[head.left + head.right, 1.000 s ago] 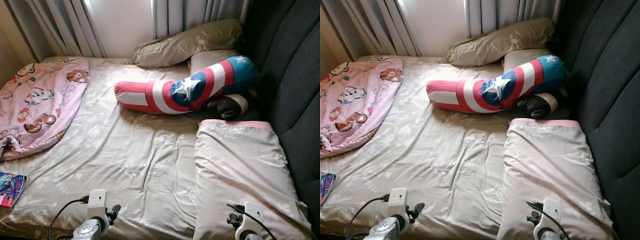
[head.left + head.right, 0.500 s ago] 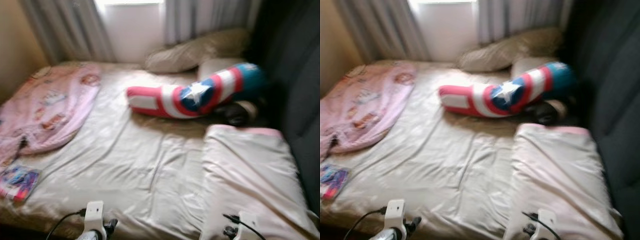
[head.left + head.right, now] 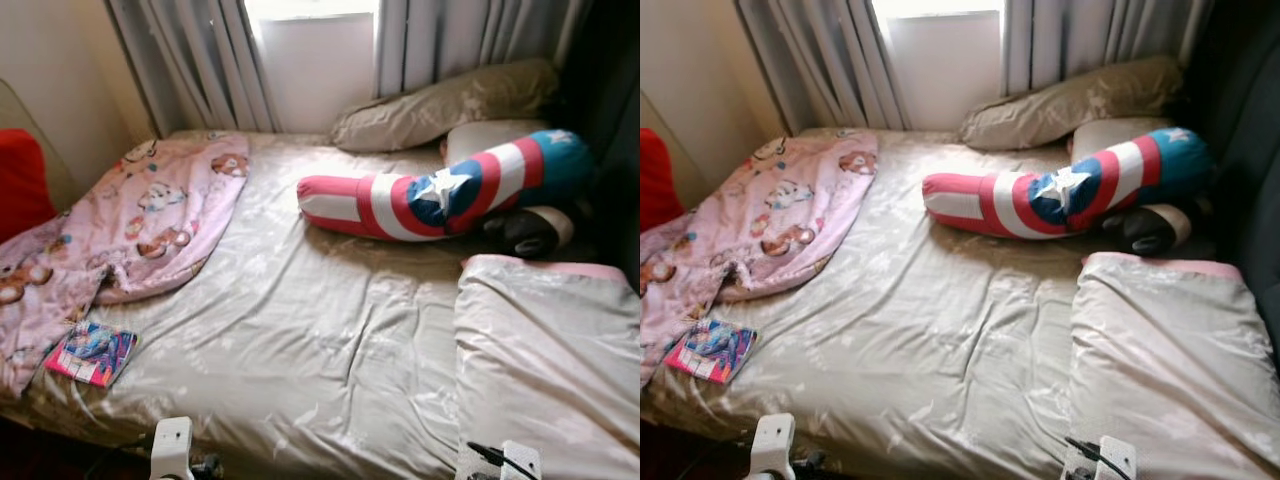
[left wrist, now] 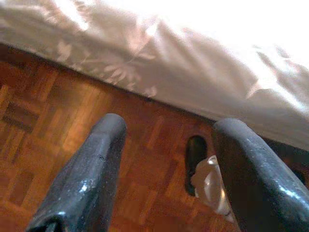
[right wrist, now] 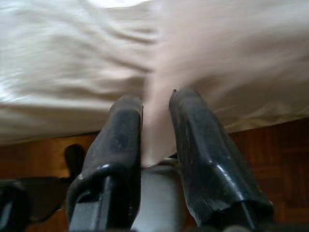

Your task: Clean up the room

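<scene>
- Bed (image 3: 330, 340): beige satin sheet, creased, with a wall and grey curtains (image 3: 200, 60) behind its far edge. I use it as the landmark for every entry below.
- Pink blanket (image 3: 140, 225): cartoon print, crumpled on the bed's left part, trailing over the left edge.
- Small colourful book (image 3: 90, 352): flat on the bed near the left front corner, just beside the blanket's lower hem.
- Bolster (image 3: 440, 190): red, white and blue with a white star, lying across the far right part of the bed.
- Beige pillow (image 3: 440, 100): at the bed's far edge under the curtains, behind the bolster.
- Dark plush item (image 3: 525, 232): tucked against the bolster on the bed's right side; I cannot tell what it is.
- Folded duvet (image 3: 545, 360): pale, pink trim on its far edge, covering the bed's right front corner.
- Red object (image 3: 20, 185): off the bed's left side, against the wall.
- Left gripper (image 4: 166, 164): in my left wrist feed it hangs over the parquet floor (image 4: 58, 125) just off the bed's front edge, fingers (image 4: 87, 174) spread wide, nothing between them.
- Right gripper (image 5: 154, 140): at the bed's front edge, fingers (image 5: 120, 145) a narrow gap apart with pale fabric seen between them; I cannot tell whether it grips that cloth.
</scene>
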### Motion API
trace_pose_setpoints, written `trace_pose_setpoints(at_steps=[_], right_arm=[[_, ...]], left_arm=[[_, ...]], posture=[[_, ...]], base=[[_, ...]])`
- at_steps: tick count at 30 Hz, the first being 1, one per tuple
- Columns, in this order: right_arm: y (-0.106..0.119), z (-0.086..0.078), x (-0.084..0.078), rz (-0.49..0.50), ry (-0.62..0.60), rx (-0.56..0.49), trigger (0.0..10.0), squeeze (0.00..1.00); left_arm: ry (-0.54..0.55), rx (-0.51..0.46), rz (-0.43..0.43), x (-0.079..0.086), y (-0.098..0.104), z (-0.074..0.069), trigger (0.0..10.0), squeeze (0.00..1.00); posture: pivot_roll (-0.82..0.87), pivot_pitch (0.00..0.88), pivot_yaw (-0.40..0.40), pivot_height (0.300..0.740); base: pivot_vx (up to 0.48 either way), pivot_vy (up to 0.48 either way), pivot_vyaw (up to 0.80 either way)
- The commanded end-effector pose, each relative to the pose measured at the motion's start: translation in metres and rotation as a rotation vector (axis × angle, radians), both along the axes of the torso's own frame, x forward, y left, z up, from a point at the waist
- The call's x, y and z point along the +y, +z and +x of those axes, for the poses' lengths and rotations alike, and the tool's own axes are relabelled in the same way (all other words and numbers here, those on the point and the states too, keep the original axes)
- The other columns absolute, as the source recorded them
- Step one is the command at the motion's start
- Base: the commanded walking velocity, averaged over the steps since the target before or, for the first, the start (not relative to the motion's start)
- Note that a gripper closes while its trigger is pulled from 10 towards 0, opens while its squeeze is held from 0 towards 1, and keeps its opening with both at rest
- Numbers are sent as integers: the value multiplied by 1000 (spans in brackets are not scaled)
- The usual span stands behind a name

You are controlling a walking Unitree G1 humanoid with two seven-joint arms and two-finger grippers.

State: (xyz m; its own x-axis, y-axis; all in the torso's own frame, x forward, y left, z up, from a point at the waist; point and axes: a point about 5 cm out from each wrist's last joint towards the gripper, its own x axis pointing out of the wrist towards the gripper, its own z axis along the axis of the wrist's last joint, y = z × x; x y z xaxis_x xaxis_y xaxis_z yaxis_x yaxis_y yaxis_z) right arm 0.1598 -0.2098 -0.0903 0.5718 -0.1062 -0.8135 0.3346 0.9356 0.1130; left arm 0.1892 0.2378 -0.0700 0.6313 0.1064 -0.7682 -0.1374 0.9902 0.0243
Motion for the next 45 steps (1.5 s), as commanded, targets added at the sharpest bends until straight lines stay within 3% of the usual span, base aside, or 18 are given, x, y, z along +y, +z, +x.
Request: trace_pose_setpoints(at_steps=[1, 8, 12, 16, 25, 31, 37, 45], right_arm=[[1, 4, 3, 15, -10, -12, 10000, 0], [-1, 9, 28, 33, 8, -5, 10000, 0], [-1, 9, 31, 37, 5, -3, 10000, 0], [-1, 9, 31, 37, 4, -2, 10000, 0], [0, 2, 7, 19, -17, -12, 10000, 0], [-1, -1, 2, 17, -23, -11, 10000, 0], [0, 0, 2, 4, -25, -6, 10000, 0], [1, 7, 13, 16, -11, -14, 10000, 0]], left_arm=[[16, 11, 5, 5, 0, -1, 10000, 0], [30, 1, 1, 5, 2, 2, 10000, 0], [26, -8, -4, 2, 3, 6, 10000, 0], [22, -16, -10, -2, 4, 9, 10000, 0], [17, -34, -21, -11, 4, 14, 10000, 0], [17, -41, -22, -10, 5, 16, 10000, 0], [15, -46, -23, -10, 6, 17, 10000, 0], [18, -49, -25, -11, 6, 18, 10000, 0]], posture=[[40, 0, 58, 740], [41, 0, 48, 740], [41, 0, 45, 740], [40, 0, 43, 740], [44, 0, 41, 740], [44, 0, 41, 740], [44, 0, 41, 740], [45, 0, 37, 740]], base=[[0, 364, 0], [0, 480, 0], [0, 480, 0], [0, 480, 0], [0, 480, 0], [0, 480, 0], [0, 480, 0], [0, 480, 0]])
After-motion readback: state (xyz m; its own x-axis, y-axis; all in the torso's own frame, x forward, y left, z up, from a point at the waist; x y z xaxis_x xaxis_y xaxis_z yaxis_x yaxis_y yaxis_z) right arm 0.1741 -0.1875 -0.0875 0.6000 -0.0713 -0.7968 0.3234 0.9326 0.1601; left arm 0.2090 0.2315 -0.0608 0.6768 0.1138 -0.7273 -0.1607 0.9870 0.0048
